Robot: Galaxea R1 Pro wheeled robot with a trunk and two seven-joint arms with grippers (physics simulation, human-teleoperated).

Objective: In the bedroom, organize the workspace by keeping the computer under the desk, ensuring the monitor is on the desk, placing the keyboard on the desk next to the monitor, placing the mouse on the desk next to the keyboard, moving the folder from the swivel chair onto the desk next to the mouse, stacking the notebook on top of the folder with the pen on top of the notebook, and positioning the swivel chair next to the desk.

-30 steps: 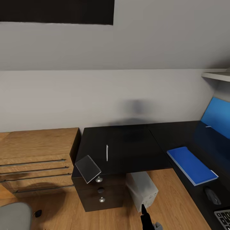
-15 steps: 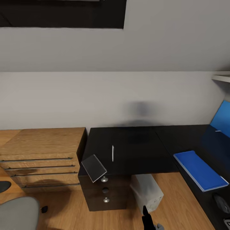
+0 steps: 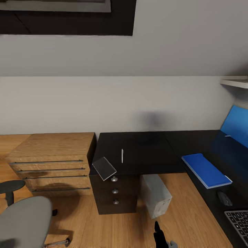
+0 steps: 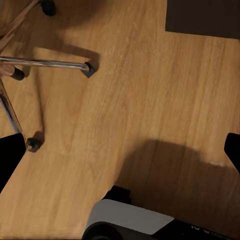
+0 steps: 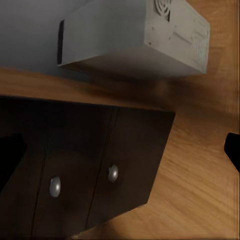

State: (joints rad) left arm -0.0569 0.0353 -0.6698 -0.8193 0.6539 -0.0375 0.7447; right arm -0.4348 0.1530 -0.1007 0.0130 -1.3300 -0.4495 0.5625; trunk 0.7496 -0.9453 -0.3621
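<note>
Notebook (image 3: 104, 168) overhangs the desk (image 3: 144, 151) corner beside the pen (image 3: 122, 155); tool state unclear

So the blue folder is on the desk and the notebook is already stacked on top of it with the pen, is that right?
Not quite. The blue folder is on the desk, but the notebook is not on it: in the head view it lies apart at the desk's corner above the drawer pedestal, overhanging the edge, with the pen beside it.
</note>
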